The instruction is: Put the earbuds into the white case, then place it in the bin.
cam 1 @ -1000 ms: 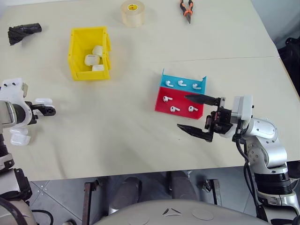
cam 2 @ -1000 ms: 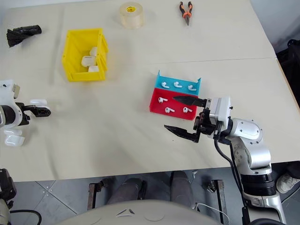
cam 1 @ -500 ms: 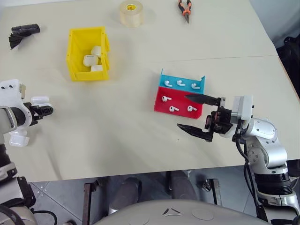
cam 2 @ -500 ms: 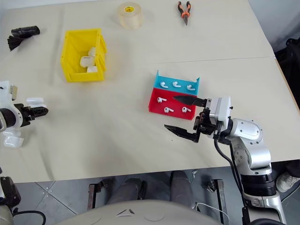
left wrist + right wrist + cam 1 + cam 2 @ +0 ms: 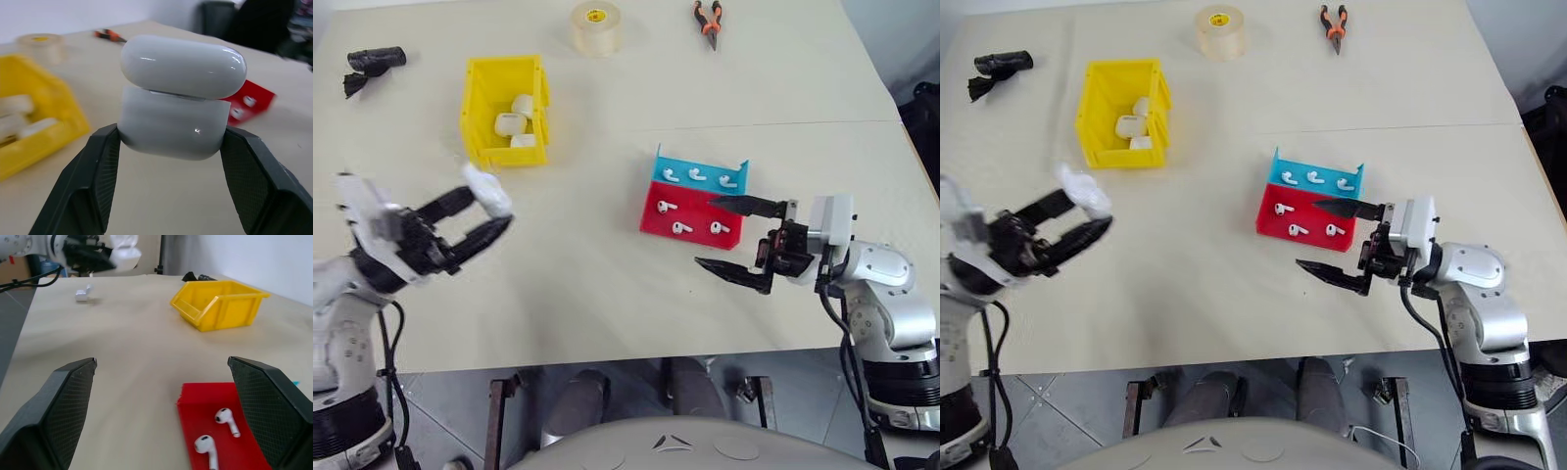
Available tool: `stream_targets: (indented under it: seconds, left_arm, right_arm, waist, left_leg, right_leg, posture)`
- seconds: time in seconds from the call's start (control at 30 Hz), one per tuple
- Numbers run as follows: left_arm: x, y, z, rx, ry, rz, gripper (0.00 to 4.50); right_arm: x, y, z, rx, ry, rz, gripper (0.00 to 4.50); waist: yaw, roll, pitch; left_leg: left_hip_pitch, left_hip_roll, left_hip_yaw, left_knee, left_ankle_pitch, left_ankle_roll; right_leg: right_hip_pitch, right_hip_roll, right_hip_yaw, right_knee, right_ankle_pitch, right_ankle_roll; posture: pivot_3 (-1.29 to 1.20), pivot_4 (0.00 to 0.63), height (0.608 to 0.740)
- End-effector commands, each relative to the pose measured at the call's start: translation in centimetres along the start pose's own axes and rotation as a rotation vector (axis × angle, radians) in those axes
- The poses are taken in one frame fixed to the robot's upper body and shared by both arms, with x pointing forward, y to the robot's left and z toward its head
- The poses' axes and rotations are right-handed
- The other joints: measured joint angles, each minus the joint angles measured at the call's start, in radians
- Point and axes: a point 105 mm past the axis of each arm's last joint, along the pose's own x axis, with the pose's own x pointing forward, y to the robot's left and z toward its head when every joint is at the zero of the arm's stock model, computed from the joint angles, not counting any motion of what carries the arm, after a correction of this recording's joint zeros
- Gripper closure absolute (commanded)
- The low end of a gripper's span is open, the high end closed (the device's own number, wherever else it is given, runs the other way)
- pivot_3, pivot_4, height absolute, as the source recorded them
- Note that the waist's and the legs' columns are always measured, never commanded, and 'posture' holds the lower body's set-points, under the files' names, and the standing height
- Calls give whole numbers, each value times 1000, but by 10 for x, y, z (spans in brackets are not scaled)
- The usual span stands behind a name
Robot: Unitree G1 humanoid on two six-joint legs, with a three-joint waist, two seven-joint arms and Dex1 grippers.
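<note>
A matte beige surface (image 5: 597,284) carries everything. At left, the left pincer (image 5: 489,211) clamps a glossy, rounded white case (image 5: 178,95) above it, lid ajar. Beyond stands the yellow plastic bin (image 5: 480,108), then small earbuds (image 5: 680,227) on a red-and-blue tray (image 5: 651,217), beside the right pincer (image 5: 744,240), spread wide and empty.

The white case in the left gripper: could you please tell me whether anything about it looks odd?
Yes: the white case, pinched by its body in the left gripper, has its lid ajar and sitting askew, with a gap showing along the seam.
</note>
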Motion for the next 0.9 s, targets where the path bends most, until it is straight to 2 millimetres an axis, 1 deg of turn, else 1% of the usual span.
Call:
stream_targets:
  seconds: [0.03,0.2,0.23,0.3,0.37,0.43,0.53,0.63,0.7,0.8,0.87,0.9]
  left_arm:
    - [19,-39,-2,179,-59,-253,1777]
    - [37,-57,-16,180,-178,-302,1777]
    - [43,-64,-19,159,-200,-317,1777]
    - [57,-74,-17,124,-277,-339,1777]
    - [70,-84,-9,60,-398,-391,1777]
    - [81,-95,-8,-5,-448,-464,1777]
    - [91,-99,-10,-35,-451,-508,1777]
    - [97,-93,-14,-54,-421,-507,1777]
    - [102,-86,-19,-62,-370,-494,1777]
    - [104,-82,-18,-47,-361,-493,1777]
    - [106,-80,-14,-43,-362,-486,1777]
    - [108,-79,-12,-33,-363,-480,1777]
  right_arm:
    - [-11,1,14,-56,12,-23,0]
    - [-33,2,18,-77,85,-83,0]
    - [-39,2,18,-79,104,-100,0]
    - [-50,2,19,-77,141,-137,0]
    - [-62,5,18,-66,190,-164,0]
    - [-73,9,16,-50,246,-183,0]
    - [-80,10,15,22,322,-240,0]
    - [-79,9,12,87,429,-276,0]
    - [-74,7,10,120,493,-301,0]
    - [-63,5,11,130,579,-302,0]
    - [-55,6,11,149,644,-264,0]
    - [-51,3,11,156,685,-258,0]
  waist:
    - [6,0,0]
    - [6,1,0]
    - [6,1,0]
    - [12,2,-1]
    - [25,3,-1]
    - [32,3,-1]
    - [31,3,-2]
    - [29,5,-3]
    - [28,5,-3]
    - [29,5,-3]
    - [30,5,-3]
    - [30,5,-3]
  left_leg:
    - [0,0,0,0,0,1]
    - [0,0,2,2,-1,2]
    - [0,0,2,2,-1,2]
    - [0,1,2,2,-1,2]
    - [1,0,2,4,-2,3]
    - [1,0,2,5,-2,5]
    - [1,-1,2,6,-3,5]
    - [2,-1,3,6,-3,5]
    - [2,1,4,5,-3,5]
    - [2,0,4,6,-3,5]
    - [2,0,4,6,-3,5]
    - [2,0,4,6,-3,6]
  right_leg:
    - [0,0,0,0,0,0]
    - [2,1,-1,0,1,2]
    - [3,1,-1,0,1,2]
    - [3,1,-1,0,1,2]
    - [5,1,-1,-1,2,3]
    - [7,1,-1,-2,3,5]
    - [9,1,-1,-4,4,7]
    - [9,1,0,-4,4,7]
    - [9,2,-1,-4,4,7]
    - [9,1,0,-4,4,7]
    - [9,1,0,-4,4,7]
    - [9,1,-1,-4,4,7]
  posture:
    - [0,150,740]
    - [0,150,740]
    - [0,150,740]
    - [0,150,740]
    - [0,150,740]
    - [0,150,740]
    - [0,150,740]
    - [0,150,740]
    - [0,150,740]
    - [0,150,740]
    - [0,150,740]
    - [0,150,740]
